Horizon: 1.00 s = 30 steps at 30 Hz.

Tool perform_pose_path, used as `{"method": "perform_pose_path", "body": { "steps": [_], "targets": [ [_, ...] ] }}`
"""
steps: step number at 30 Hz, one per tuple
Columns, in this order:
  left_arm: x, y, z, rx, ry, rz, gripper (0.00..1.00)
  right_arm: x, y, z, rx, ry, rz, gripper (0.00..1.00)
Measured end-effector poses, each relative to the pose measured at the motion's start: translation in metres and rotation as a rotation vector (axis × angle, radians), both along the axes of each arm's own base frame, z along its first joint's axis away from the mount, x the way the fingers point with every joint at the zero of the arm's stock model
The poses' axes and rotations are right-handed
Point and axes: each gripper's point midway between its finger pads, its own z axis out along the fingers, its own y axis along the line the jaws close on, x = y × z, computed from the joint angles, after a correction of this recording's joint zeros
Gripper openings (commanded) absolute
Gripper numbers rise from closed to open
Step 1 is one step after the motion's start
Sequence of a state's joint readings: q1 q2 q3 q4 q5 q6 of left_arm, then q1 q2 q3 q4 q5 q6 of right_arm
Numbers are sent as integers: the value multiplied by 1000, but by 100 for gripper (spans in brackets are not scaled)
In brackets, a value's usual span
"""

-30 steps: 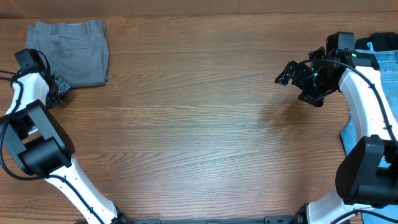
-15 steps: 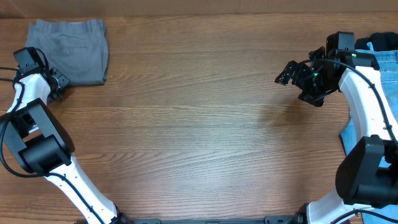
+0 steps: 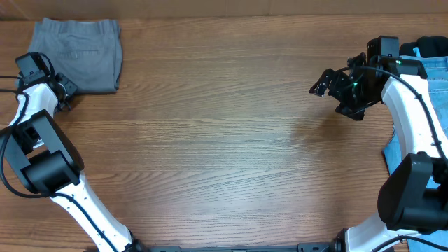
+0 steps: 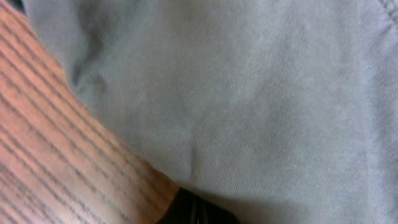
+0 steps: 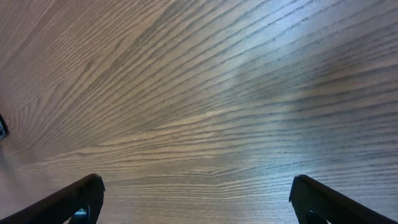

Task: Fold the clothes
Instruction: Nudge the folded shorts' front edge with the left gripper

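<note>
While pinched fully shut, sits near the far left corner of the table (image 3: 224, 140): left gripper (image 3: 65, 91), touching or just beside the near left corner of the grey shorts (image 3: 80, 59). Cannot tell about any cloth caught between the jaws. From the left wrist camera, shows only a dark sliver of the left gripper (image 4: 193, 211) at the bottom edge, tucked under the hem of the grey shorts (image 4: 249, 93). Fills most of that view with smooth grey fabric, leaving a wedge of the wooden table (image 4: 50, 155) at lower left.

Seen from overhead, lies folded into a neat, roughly rectangular stack in the far left corner, flat on the wood. Runs the waistband along the far edge, with a slit pocket showing on top.

Across the table, hangs spread wide and empty near the right edge, toward the far side: right gripper (image 3: 323, 80), fingers pointing left. From the right wrist camera, shows the right gripper (image 5: 198, 186) as two dark fingertips in the bottom corners, with nothing but bare wood grain of the table (image 5: 217, 93) between.

Beyond that arm, lies along the right edge from the far right corner toward the near side: light blue denim jeans (image 3: 437, 70), partly hidden by the arm and cut off by the frame. Well apart from the shorts, with the whole open middle of the table between.
</note>
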<state>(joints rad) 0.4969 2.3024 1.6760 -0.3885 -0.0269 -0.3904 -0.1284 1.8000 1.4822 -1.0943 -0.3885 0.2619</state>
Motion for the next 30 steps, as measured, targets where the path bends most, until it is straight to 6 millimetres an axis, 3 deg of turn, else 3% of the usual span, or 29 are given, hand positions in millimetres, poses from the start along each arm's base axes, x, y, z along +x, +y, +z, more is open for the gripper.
{"method": "perform_pose_path", "body": {
  "steps": [23, 30],
  "targets": [
    [16, -3, 1, -9, -71, 32, 4, -10, 1, -2, 6, 45, 0, 100],
    [29, -16, 2, -14, -100, 25, 4, -13, 2, -2, 7, 55, 0, 100]
  ]
}}
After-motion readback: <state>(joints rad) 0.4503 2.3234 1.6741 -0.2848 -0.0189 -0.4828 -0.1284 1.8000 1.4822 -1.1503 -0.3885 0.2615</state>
